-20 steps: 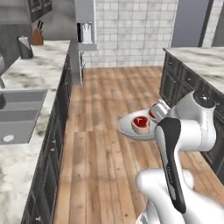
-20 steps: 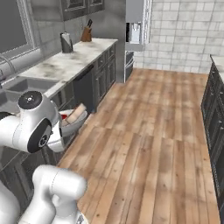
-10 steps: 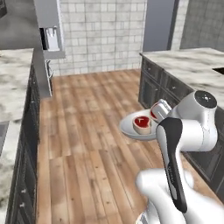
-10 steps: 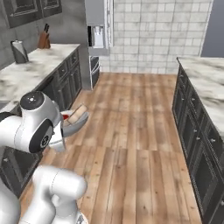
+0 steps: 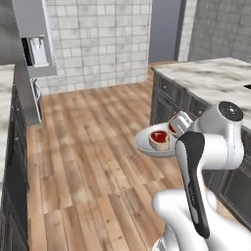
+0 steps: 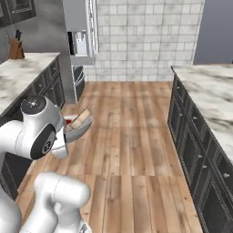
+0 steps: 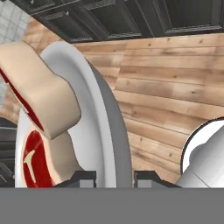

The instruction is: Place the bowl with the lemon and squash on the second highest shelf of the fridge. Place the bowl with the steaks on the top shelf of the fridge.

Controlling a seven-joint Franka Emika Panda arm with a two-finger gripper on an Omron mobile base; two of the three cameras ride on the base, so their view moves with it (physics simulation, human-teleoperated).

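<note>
Two red steaks (image 5: pixel 159 138) lie in the shallow white bowl (image 5: pixel 147 144), which we find carried clear of the wooden floor (image 5: pixel 93 166), beside the dark island cabinets (image 5: pixel 169 98). We note the gripper (image 7: pixel 114 176) nearly closed, its fingertips (image 7: pixel 83 177) pinching the bowl's rim. The bowl sits roughly level, extending forward from the hand. The grey fridge (image 6: pixel 78 27) with its dispenser stands well ahead and to the left in both base views; we judge the approach must go that way.
</note>
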